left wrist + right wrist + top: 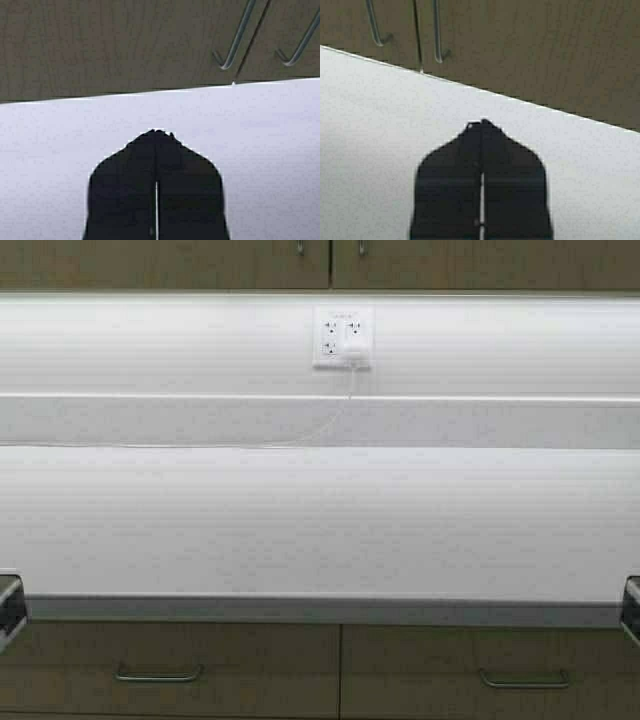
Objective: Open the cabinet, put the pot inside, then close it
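The cabinet: you see two tan wood-grain doors shut, curved metal handles at the inner corners. Left gripper and right gripper both pinched closed, holding nothing.

We see strong light washing the wall under the cabinet almost to glare, top of the high view; the counter is evenly bright, shadowless. In both wrist views, fingers show as flat black silhouettes, slightly soft
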Controlling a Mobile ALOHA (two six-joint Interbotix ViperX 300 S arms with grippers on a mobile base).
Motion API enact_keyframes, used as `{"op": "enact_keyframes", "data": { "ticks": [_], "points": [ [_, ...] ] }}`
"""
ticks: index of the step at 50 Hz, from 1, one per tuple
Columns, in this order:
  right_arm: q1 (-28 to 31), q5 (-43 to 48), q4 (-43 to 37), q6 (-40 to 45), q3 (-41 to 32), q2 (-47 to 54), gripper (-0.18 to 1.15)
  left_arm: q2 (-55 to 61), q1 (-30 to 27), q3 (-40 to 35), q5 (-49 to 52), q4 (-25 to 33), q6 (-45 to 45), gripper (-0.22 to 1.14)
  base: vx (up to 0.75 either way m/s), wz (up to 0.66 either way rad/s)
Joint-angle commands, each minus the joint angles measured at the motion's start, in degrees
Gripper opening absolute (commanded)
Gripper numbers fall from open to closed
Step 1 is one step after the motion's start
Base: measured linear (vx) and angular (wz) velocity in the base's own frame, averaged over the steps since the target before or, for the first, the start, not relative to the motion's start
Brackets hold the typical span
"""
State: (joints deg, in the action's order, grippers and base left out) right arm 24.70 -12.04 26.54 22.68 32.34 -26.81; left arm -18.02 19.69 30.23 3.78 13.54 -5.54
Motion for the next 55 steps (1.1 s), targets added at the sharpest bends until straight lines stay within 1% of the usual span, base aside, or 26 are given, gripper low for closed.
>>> {"op": "enact_keyframes", "data": {
  "ticks": [1,55],
  "points": [
    [0.09,0.26,0.09,0.0,-0.62,-0.79,0.06,-0.44,-0.09,-0.62,-0.44,0.09,0.0,0.04,0.0,0.0],
    [0.09,0.26,0.44,-0.18,0.09,-0.79,0.06,-0.26,0.09,-0.18,-1.05,0.18,0.09,0.04,0.0,0.0]
  ]
}}
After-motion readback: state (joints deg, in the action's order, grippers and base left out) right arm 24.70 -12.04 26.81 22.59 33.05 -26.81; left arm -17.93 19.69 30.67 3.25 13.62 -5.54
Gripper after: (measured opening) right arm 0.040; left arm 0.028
